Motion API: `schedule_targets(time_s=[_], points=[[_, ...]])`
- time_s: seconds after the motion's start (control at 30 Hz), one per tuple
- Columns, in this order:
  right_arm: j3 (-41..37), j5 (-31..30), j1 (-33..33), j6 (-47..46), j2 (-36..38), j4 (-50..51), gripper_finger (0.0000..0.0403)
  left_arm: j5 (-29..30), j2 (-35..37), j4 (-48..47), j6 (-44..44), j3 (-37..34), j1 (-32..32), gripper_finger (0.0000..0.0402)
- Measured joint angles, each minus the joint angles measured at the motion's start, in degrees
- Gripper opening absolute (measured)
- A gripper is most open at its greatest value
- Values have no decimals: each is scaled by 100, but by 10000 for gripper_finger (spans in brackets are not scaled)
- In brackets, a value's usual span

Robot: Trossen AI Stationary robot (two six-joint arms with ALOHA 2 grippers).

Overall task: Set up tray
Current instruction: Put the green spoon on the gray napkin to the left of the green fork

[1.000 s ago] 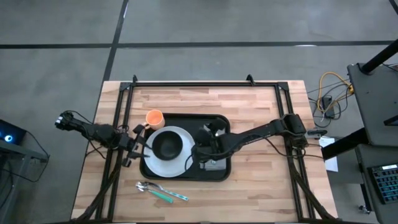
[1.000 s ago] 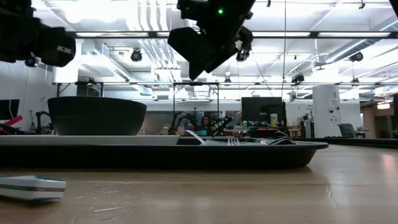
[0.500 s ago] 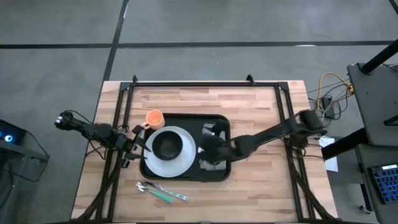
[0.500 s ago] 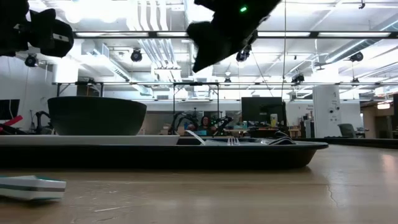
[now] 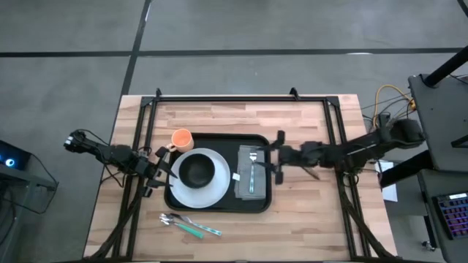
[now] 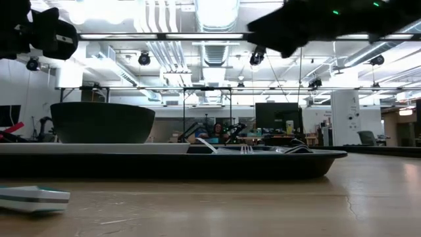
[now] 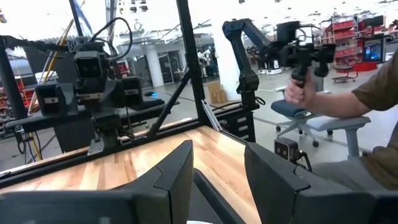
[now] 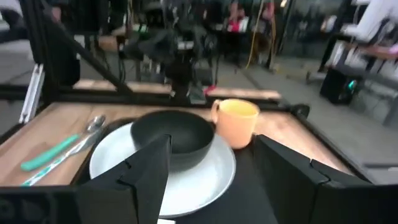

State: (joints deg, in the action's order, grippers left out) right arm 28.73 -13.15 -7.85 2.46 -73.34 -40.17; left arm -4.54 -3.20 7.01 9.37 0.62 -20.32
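Note:
The black tray (image 5: 257, 142) lies mid-table. On it rests a white plate (image 5: 212, 191) carrying a black bowl (image 5: 196, 170), and to the plate's right a folded grey napkin (image 5: 246, 183) with a fork (image 5: 253, 166) lying on top. An orange cup (image 5: 181, 139) stands at the tray's far left corner. My right gripper (image 5: 276, 155) hovers open just past the tray's right rim, facing the bowl (image 8: 173, 135) and cup (image 8: 236, 121). My left gripper (image 5: 162, 172) waits open at the tray's left rim, its fingers (image 7: 174, 180) apart.
A spoon (image 5: 174, 218) and a teal-handled utensil (image 5: 196, 231) lie on the wood near the table's near edge, left of centre; the teal handle (image 6: 33, 197) shows low in the low view. A person holding a controller (image 7: 305, 68) sits beyond the table.
My right gripper has drawn back from over the napkin toward the table's right edge, rising out past the tray's right rim. The napkin and the fork on it stay on the tray and now show uncovered.

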Motion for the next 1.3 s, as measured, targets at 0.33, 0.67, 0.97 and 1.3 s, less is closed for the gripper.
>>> schedule_targets(time_s=[0.33,0.67,0.97,1.3], points=[[-1715,38,-3,295,1053,-1354,219,-6,-740,643,0,4,0,126],[-2829,408,-16,364,2536,-1573,219,-26,-2198,1053,207,318,-25,126],[-2819,462,-14,141,3853,379,219,-24,-3369,1042,726,988,-880,126],[-2821,420,-12,114,3907,843,219,30,-4992,-301,862,2440,-1280,126]])
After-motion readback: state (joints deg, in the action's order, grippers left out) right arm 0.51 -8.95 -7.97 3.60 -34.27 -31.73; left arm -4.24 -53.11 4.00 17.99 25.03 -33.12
